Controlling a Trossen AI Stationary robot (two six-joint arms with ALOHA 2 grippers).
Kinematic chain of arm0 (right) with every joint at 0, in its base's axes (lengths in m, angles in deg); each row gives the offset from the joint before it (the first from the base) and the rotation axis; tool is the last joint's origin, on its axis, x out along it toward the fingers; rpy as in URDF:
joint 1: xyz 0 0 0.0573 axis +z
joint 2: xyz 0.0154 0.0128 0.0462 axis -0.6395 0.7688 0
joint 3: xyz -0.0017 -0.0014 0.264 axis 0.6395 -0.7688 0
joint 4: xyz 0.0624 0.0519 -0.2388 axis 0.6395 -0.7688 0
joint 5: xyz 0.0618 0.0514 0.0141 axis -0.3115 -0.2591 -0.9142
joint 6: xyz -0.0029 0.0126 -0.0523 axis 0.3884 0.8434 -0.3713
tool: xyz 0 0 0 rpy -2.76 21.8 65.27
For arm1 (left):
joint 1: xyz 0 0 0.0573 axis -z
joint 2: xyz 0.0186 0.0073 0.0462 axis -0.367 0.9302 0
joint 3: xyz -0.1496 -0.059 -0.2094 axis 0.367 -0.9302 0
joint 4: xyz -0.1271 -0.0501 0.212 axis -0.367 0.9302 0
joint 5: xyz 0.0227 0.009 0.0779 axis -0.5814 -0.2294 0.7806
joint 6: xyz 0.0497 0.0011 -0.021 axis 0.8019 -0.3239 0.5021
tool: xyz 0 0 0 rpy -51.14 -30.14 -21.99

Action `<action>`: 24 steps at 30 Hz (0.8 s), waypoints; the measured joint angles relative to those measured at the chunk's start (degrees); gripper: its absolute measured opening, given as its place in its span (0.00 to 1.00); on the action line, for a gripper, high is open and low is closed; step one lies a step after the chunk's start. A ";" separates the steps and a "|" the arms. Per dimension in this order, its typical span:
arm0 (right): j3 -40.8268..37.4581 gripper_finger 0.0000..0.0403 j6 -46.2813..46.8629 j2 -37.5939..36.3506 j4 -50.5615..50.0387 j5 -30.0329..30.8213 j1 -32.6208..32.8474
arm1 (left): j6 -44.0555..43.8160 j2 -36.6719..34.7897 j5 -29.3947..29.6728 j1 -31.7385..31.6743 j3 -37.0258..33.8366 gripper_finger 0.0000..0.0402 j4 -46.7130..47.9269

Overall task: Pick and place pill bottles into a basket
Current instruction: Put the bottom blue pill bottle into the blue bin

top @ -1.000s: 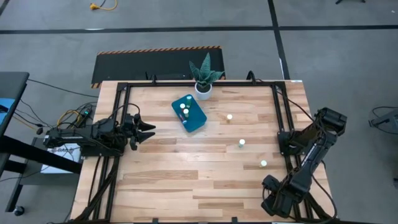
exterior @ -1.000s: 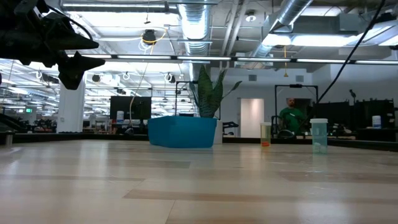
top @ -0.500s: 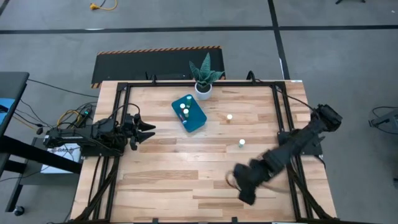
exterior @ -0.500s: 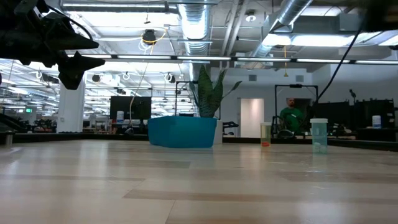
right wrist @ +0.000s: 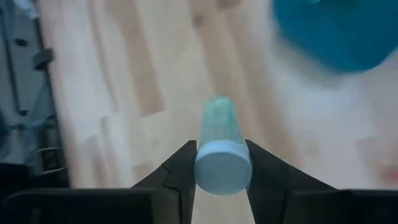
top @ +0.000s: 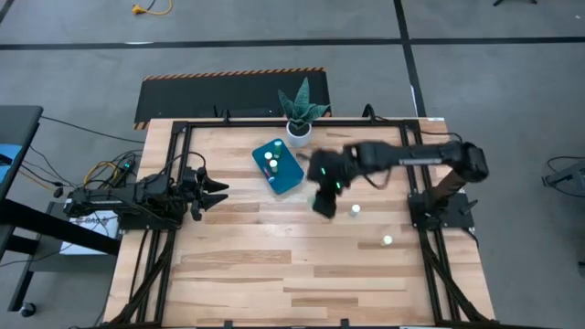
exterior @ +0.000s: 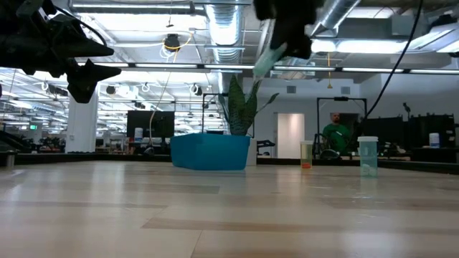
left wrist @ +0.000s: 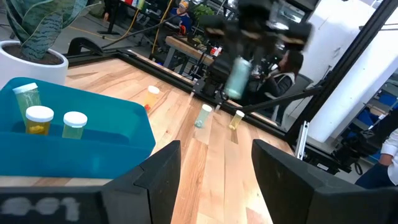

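Observation:
The blue basket (top: 279, 166) stands at the table's far middle with four pill bottles in it (left wrist: 38, 118). Loose pill bottles stand upright on the wood to its right (top: 355, 210) (top: 388, 240) (left wrist: 204, 115). My right gripper (top: 324, 194) hangs above the table just right of the basket, shut on a pale-green pill bottle (right wrist: 219, 127) (exterior: 265, 61). My left gripper (top: 224, 192) waits open at the table's left edge, level and pointing toward the basket (left wrist: 81, 149). My right gripper pinches the pill bottle between its two fingers at the cap end (right wrist: 222, 163). The fingers slant down from above and lie along the bottle, whose body points on past the fingertips. The bottle is lifted clear of the table and tilted, bottom end lowest (exterior: 259, 69).
A white pot with a green plant (top: 299, 126) stands just behind the basket at the far edge. Black frame rails (top: 416, 183) run along the table's left, right and far sides. Bare wood lies across the near half. A person (exterior: 333, 135) shows in the room beyond.
My right gripper has swung from the table's near right corner across to the far middle beside the basket. It has risen into the top of the low view and rolled about its own line, still shut.

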 joint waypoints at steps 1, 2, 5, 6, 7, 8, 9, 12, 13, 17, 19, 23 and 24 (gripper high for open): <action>1.84 0.27 -2.47 1.13 -1.00 -0.01 -1.86 | 0.00 0.00 0.00 0.00 0.00 0.46 0.00; 3.87 0.28 -4.84 2.46 -1.81 -0.01 -3.55 | 0.00 0.00 0.00 -0.01 0.01 0.46 0.00; 9.97 0.29 -12.02 7.45 -5.63 0.01 -7.72 | 0.00 -0.01 0.00 -0.01 0.01 0.46 0.00; 12.10 0.29 -14.40 9.27 -6.57 -0.01 -8.87 | 0.00 0.00 0.00 0.00 0.00 0.46 0.00; 14.18 0.28 -16.53 10.76 -6.75 -0.01 -10.04 | 0.00 0.00 0.00 -0.02 0.02 0.46 -0.02; 16.09 0.28 -18.45 12.09 -7.43 -0.03 -11.18 | 0.00 -0.02 0.00 -0.02 0.00 0.46 0.00; 17.95 0.27 -20.21 13.32 -8.27 -0.06 -12.26 | 0.00 0.00 0.00 -0.02 0.00 0.46 0.00; 22.95 0.27 -24.21 17.02 -9.78 -0.25 -15.18 | 0.00 0.00 0.00 -0.01 0.01 0.46 0.00; 24.38 0.27 -25.21 18.24 -10.39 -0.25 -15.98 | 0.00 -0.02 0.00 0.00 0.01 0.46 0.00; 29.13 0.28 -29.01 23.42 -14.96 0.42 -18.05 | 0.00 -0.01 0.00 -0.01 0.00 0.46 0.00; 30.87 0.28 -30.15 26.13 -17.18 0.48 -18.35 | 0.00 -0.02 0.00 0.00 0.00 0.46 0.00; 33.43 0.27 -30.65 30.50 -19.02 0.42 -18.74 | 0.00 -0.02 0.00 -0.01 0.00 0.46 0.00; 33.82 0.27 -30.63 31.15 -19.21 0.45 -18.73 | 0.00 -0.02 -0.02 0.00 0.00 0.46 0.00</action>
